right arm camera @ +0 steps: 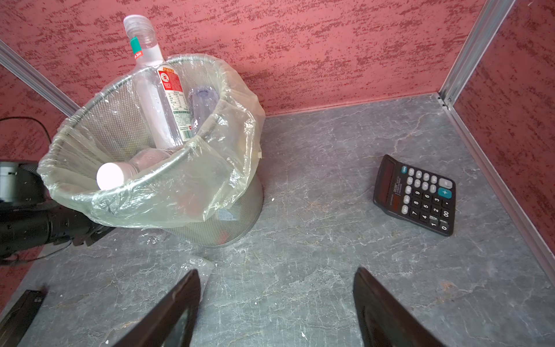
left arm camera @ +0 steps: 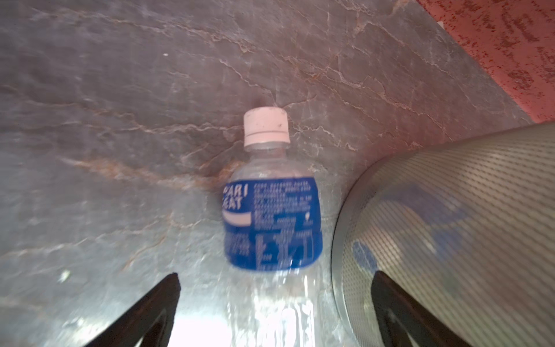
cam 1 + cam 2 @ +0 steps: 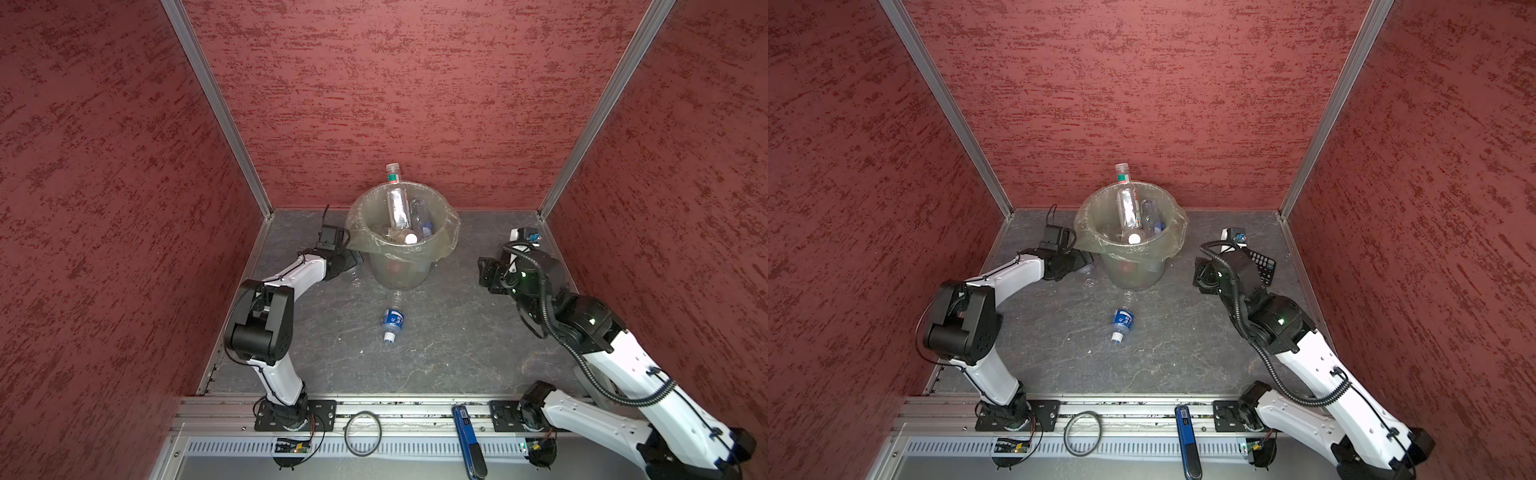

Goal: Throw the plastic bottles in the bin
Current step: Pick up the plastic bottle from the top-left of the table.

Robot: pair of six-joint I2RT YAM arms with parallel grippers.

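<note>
left arm (image 3: 299, 270) stretched low beside bin (image 3: 415, 251) — jaws spread, bottle (image 2: 271, 222) ahead

Both arms reach forward, left tool (image 2: 276, 275) low and right tool (image 1: 277, 270) high (jaws apart).

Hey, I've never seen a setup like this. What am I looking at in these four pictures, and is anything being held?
Two robot arms stand on a tabletop. Two pictures look down from overhead; the other two come from cameras on each arm's wrist. A blue-label bottle lies on the table near the bin, which already holds bottles. A calculator lies near the right arm. The left tool is open toward that bottle; the right tool is open too. Neither holds anything.
</note>
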